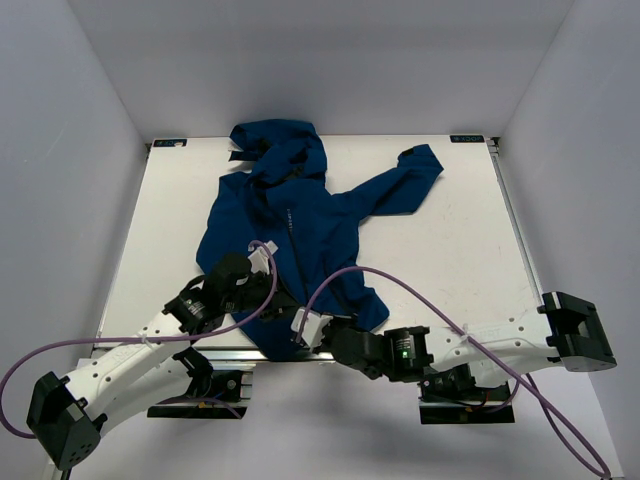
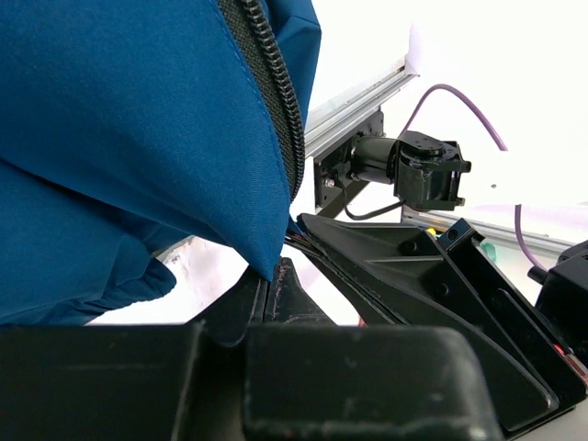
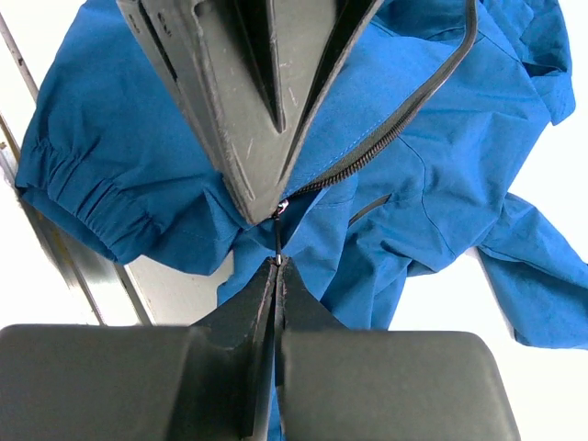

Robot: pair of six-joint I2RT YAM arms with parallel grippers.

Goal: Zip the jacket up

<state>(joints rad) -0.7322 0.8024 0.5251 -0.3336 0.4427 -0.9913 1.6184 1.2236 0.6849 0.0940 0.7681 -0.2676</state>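
The dark blue hooded jacket (image 1: pixel 300 210) lies spread on the white table (image 1: pixel 450 230), hood at the far side, hem at the near edge. Its black front zipper (image 3: pixel 395 138) runs up from the hem and also shows in the left wrist view (image 2: pixel 276 92). My left gripper (image 1: pixel 280 300) is shut on the jacket's bottom hem corner (image 2: pixel 262 262) beside the zipper's lower end. My right gripper (image 3: pixel 278 264) faces it, shut on the thin black zipper pull (image 3: pixel 278 241), just below the left gripper's fingers (image 3: pixel 248 138). In the top view the right gripper (image 1: pixel 305 318) sits over the hem.
One sleeve (image 1: pixel 405 180) stretches toward the far right, the other cuff (image 3: pixel 83 202) bunches near the front. The table's aluminium front rail (image 2: pixel 358 101) runs right under the hem. Purple cables (image 1: pixel 400 285) loop over the jacket and table. White walls enclose the table.
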